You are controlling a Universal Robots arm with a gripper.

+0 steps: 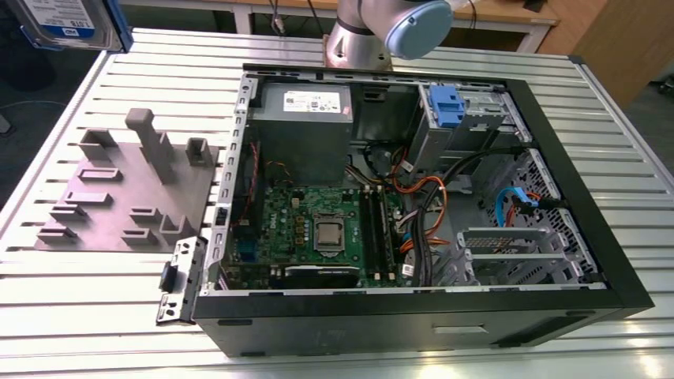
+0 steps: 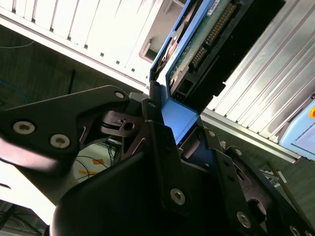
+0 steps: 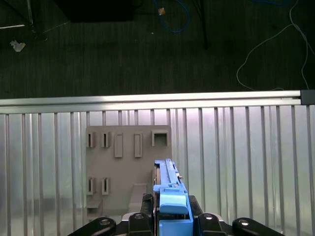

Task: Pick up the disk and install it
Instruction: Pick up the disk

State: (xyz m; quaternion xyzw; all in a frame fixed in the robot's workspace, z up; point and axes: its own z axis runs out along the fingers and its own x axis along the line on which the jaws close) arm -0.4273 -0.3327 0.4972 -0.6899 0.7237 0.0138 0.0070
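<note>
- Black-linked gripper (image 2: 179, 125) sits closest in the second wrist view. Its 2 fingers are drawn in tight on the flat, rectangular silver-metal disk (image 2: 197, 44), clamping it by the blue plastic carrier frame round its edges.
- In the first wrist view the disk (image 3: 170, 179) shows edge-on, standing out from between the fingers, with a blue tab nearest the lens.
- In the exterior view the disk (image 1: 65, 20) hangs raised in the upper corner on the exterior view's left. Its white-and-blue label shows, and it is off the surface.
- Beyond the disk's far end, the first wrist view shows a flat grey fixture plate (image 3: 123, 167) with slots and upright blocks. It rests on the slatted silver aluminium surface (image 3: 246, 162).
- The open black computer case (image 1: 421, 328) lies on its side just beside that plate, well apart from the disk.
- Inside the case are a green motherboard (image 1: 316, 229), a grey metal box with a white sticker (image 1: 305, 106) and a small blue plastic latch (image 1: 447, 106) on the drive cage. Orange and black cables (image 1: 427, 193) trail near that cage.
- The step in hand looks like carrying the held disk. Doing it well probably means a firm, square clamp on the frame so the disk cannot twist. It also means height enough to clear the plate's tallest block and the case wall.
</note>
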